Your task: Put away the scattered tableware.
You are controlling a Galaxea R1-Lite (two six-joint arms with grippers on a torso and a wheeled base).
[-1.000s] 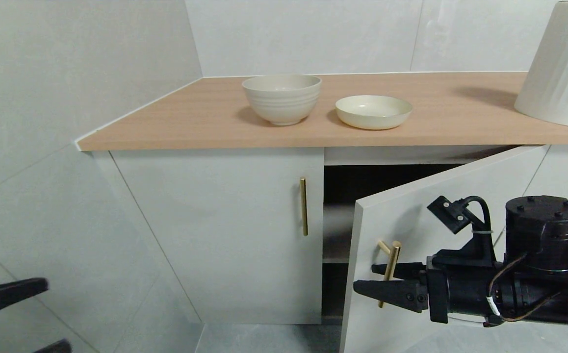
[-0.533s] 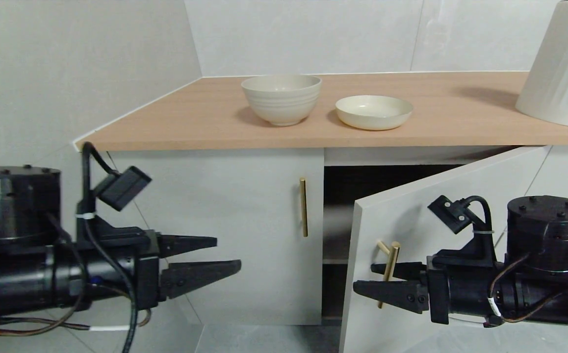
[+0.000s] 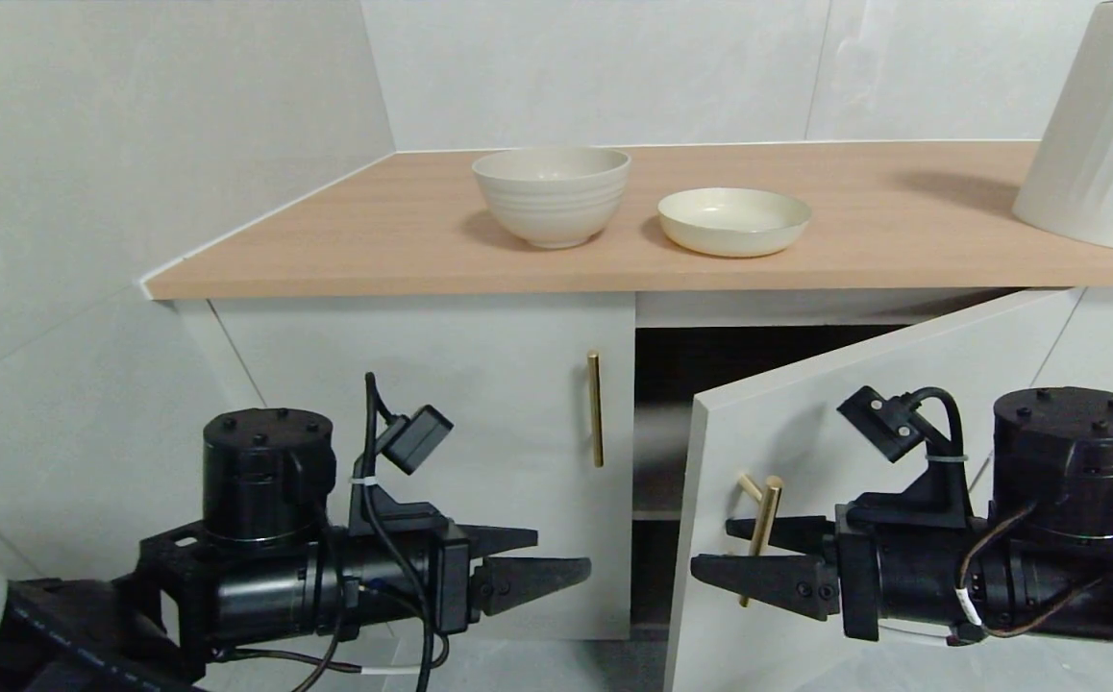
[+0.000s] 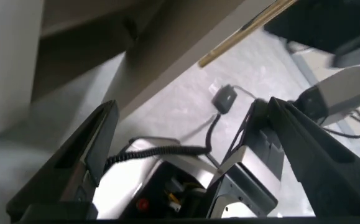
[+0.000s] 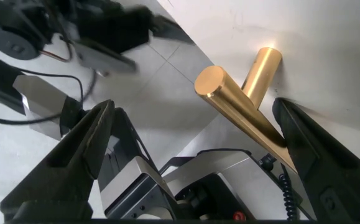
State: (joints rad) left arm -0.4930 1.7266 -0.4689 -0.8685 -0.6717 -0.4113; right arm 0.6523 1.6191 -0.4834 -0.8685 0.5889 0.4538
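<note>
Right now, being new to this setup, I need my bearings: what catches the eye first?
The half-open cabinet door, with the right gripper open astride its brass handle. Above, a deep bowl and a shallow dish sit side by side on the wooden countertop. The left gripper hangs open before the shut door.

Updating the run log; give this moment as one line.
right gripper: open, straddling handle of open door | left gripper: open, before shut door | bowl, dish: on counter
</note>
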